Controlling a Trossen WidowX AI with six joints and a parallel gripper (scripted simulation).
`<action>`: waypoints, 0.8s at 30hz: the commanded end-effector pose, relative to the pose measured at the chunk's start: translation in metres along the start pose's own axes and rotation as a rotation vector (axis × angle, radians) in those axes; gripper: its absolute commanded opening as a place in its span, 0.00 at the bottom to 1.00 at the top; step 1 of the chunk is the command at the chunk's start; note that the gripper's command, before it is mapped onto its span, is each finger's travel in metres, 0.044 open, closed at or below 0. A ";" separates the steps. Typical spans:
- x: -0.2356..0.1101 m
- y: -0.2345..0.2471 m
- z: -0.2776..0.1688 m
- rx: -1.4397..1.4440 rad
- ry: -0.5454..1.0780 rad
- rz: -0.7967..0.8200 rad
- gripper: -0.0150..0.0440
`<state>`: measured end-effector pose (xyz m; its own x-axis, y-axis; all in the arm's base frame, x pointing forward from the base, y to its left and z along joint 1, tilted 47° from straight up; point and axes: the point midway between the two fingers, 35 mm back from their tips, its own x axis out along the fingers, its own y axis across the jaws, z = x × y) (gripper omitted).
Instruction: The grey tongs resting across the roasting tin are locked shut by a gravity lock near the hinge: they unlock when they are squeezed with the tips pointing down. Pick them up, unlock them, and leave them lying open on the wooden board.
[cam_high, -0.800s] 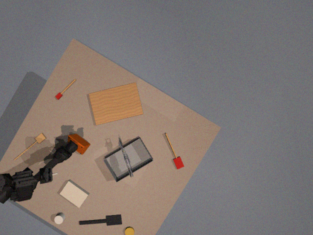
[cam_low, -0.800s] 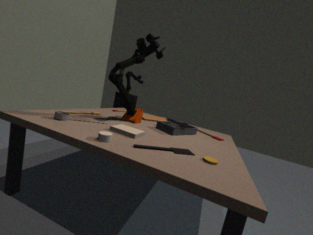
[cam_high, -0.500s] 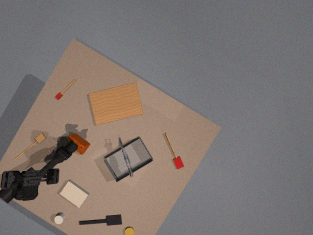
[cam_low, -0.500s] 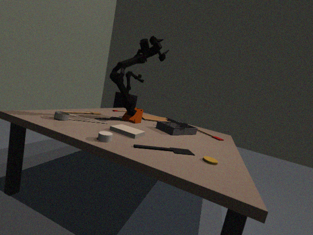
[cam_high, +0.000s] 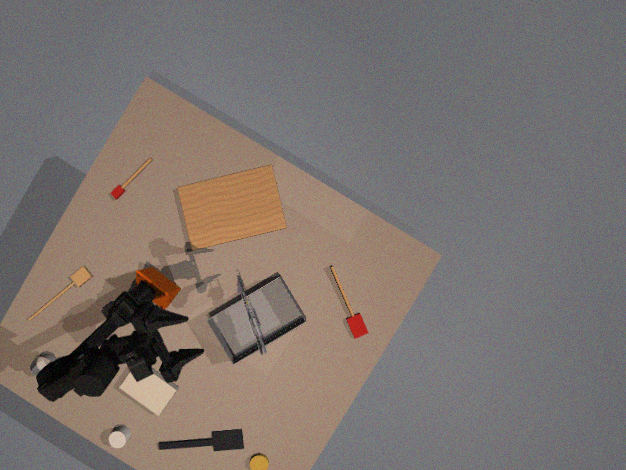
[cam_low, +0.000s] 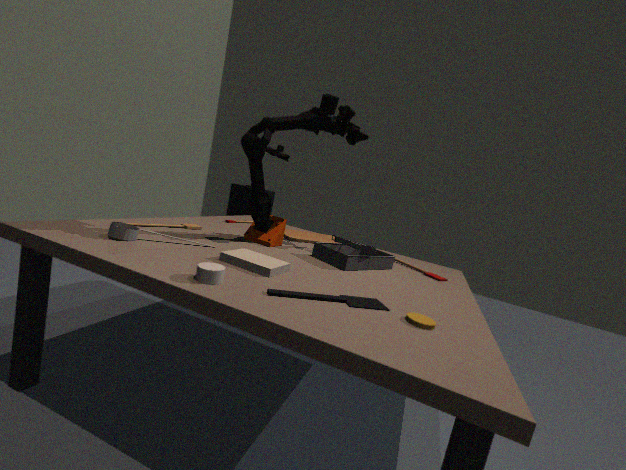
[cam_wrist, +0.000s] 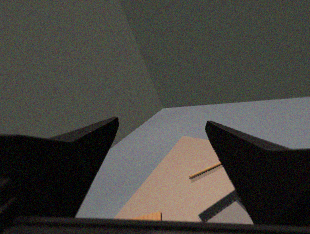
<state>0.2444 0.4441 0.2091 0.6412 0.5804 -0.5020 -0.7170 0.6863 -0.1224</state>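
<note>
- The slim grey metal tongs (cam_high: 251, 312) lie closed across the dark rectangular roasting tin (cam_high: 289, 302).
- The black claw (cam_high: 188, 335) hangs wide open, empty.

The black arm (cam_low: 255, 166) rose from its orange base (cam_low: 266, 233), leaned slightly, then bent at the elbow so the forearm ran out roughly level, high above the table. The wrist tipped a little downward at the end. The gripper (cam_high: 188, 335) was spread wide with nothing between its jaws. From above, both dark pointed fingers (cam_high: 174, 319) stuck out sideways past the wrist, well apart from each other. In the wrist view the two fingertips framed the sides, tips up, gap between them wide.
</note>
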 end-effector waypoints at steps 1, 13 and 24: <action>0.038 -0.044 -0.042 -0.316 0.217 -0.102 1.00; 0.080 -0.156 -0.163 -1.034 0.889 0.017 1.00; 0.057 -0.246 -0.269 -1.512 1.427 0.702 1.00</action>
<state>0.3781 0.2463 0.0065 0.3511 -0.4197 -0.8370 -0.8586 -0.5010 -0.1090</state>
